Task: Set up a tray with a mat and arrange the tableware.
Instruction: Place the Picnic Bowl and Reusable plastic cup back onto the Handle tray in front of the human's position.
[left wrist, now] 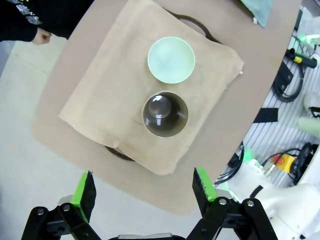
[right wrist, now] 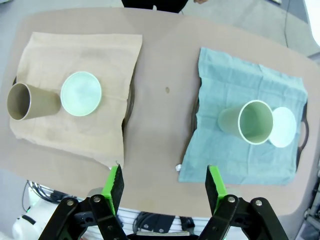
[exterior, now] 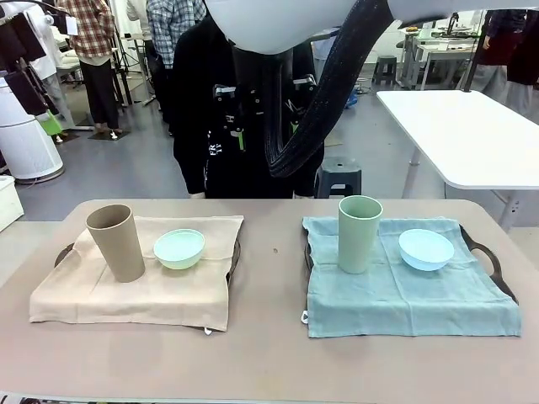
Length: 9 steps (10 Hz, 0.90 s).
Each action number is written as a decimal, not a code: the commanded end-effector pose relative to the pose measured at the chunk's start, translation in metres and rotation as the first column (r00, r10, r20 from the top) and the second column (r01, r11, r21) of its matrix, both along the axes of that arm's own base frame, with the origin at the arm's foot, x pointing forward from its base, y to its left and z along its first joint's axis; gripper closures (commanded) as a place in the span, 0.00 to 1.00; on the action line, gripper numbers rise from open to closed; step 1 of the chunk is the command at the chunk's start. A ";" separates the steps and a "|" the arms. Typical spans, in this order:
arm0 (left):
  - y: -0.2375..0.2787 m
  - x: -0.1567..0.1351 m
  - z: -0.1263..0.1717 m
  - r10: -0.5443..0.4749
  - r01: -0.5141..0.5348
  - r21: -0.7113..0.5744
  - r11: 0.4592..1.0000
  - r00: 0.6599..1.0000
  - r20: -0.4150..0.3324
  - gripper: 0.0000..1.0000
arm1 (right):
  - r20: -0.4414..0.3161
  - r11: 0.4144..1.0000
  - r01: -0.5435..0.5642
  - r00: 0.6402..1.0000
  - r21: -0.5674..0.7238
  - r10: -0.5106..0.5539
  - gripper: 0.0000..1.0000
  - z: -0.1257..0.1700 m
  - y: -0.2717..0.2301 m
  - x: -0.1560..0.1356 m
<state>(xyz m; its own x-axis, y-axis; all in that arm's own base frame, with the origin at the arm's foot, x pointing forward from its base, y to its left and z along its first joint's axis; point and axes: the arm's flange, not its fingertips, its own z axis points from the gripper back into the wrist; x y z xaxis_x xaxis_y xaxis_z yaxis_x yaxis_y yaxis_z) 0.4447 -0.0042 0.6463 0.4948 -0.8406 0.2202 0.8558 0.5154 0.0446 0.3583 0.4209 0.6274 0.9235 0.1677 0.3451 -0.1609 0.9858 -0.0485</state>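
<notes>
Brown tabletop [exterior: 269, 353] runs the width of the room's near side, and both arms hang high above it, jaws downward. Nearest me, the left gripper [left wrist: 142, 187] is spread wide with nothing between its green pads; the right gripper [right wrist: 165, 187] also stands apart and empty.

Below the left one lies a beige mat [exterior: 139, 278] over a dark tray [exterior: 233, 257], with the tan tumbler [exterior: 116, 242] upright and the mint bowl [exterior: 179, 248] just beside it. Across the middle gap, a blue-green mat [exterior: 404, 290] covers a second tray [exterior: 487, 257], carrying the pale green tumbler [exterior: 360, 233] upright and the light blue bowl [exterior: 425, 249] close beside it, though apart in the front view.

Both settings look complete to me, so any last touch should be light: come straight down on a tumbler's rim, grip gently, and avoid dragging the cloth, which would bunch and tip the tall cups. Beyond the table a person in black [exterior: 244, 126] stands waiting
</notes>
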 end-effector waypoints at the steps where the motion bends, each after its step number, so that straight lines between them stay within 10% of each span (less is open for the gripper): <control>1: 0.000 0.000 0.000 0.000 0.000 0.000 1.000 1.000 0.000 0.00 | 0.000 1.000 0.000 1.000 0.000 0.000 0.15 0.000 0.000 0.000; 4: -0.021 -0.030 -0.047 0.595 -0.585 0.117 0.803 0.796 -0.109 0.00 | -0.124 0.911 0.404 0.903 -0.078 -0.411 0.15 -0.041 -0.068 0.005; 5: -0.033 -0.042 -0.056 0.652 -0.641 0.136 0.755 0.756 -0.060 0.00 | -0.041 0.992 0.126 0.991 0.012 -0.125 0.15 -0.012 -0.020 0.011; 6: -0.005 -0.011 -0.033 0.386 -0.383 0.048 0.922 0.917 -0.096 0.00 | -0.041 0.992 0.126 0.991 0.012 -0.125 0.15 -0.012 -0.020 0.011; 8: -0.005 -0.011 -0.033 0.386 -0.383 0.048 0.922 0.917 -0.096 0.00 | -0.066 0.976 0.218 0.973 -0.019 -0.219 0.15 -0.021 -0.038 0.014; 9: -0.015 -0.021 -0.045 0.490 -0.485 0.076 0.871 0.868 -0.084 0.00 | -0.221 0.955 0.065 0.975 0.289 0.000 0.15 -0.017 -0.062 0.028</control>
